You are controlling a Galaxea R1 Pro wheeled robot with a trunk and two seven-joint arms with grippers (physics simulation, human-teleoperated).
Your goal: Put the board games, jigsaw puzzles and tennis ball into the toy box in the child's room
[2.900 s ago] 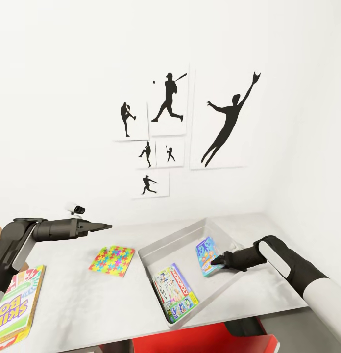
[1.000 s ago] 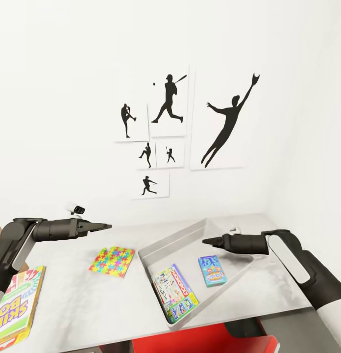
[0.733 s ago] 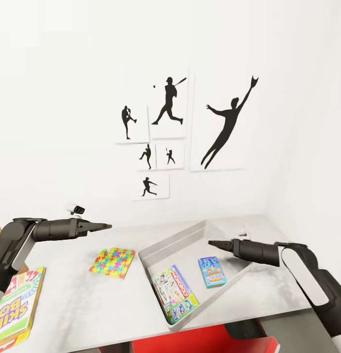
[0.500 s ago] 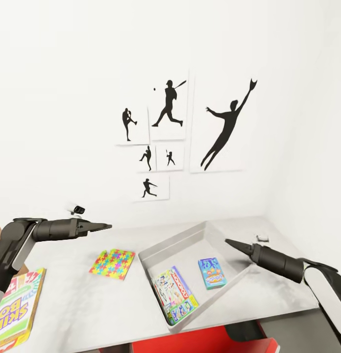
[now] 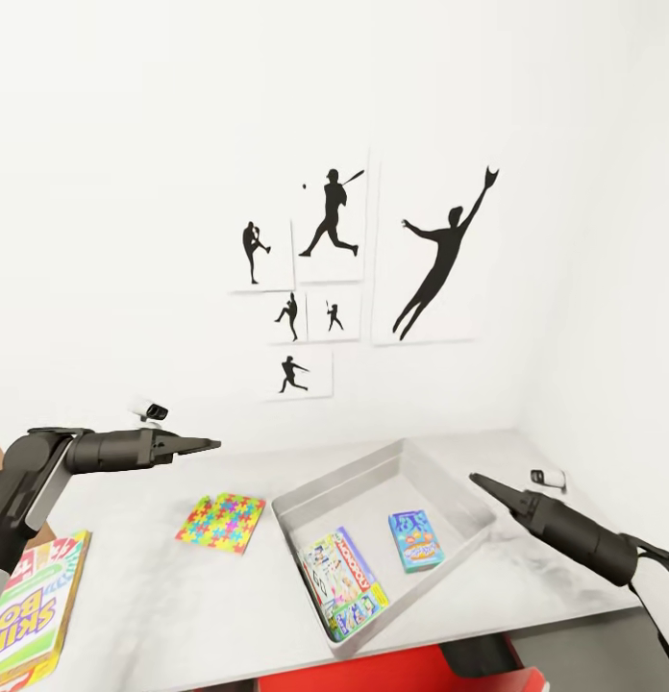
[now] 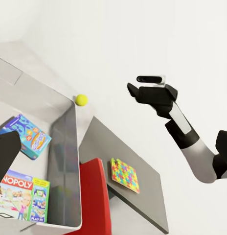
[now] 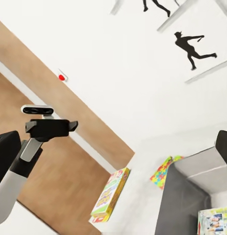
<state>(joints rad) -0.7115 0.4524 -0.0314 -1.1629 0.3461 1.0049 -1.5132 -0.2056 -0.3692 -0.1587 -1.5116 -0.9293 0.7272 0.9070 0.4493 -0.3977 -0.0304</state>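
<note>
Standing already in the toy box (image 5: 469,519) are two board games; both sets of fingers look open, empty. Next, the jigsaw puzzle (image 5: 220,522) on the counter (image 5: 161,596) needs grasping.

Light grey sloped plastic toy box (image 5: 306,505) on pale desk top (image 5: 161,596) holds white-green Monopoly box (image 5: 342,581) & small blue game box (image 5: 415,540), both flat; multicoloured jigsaw square (image 5: 219,522) just beside, Skip-Bo box (image 5: 32,615) at desk's edge.
</note>
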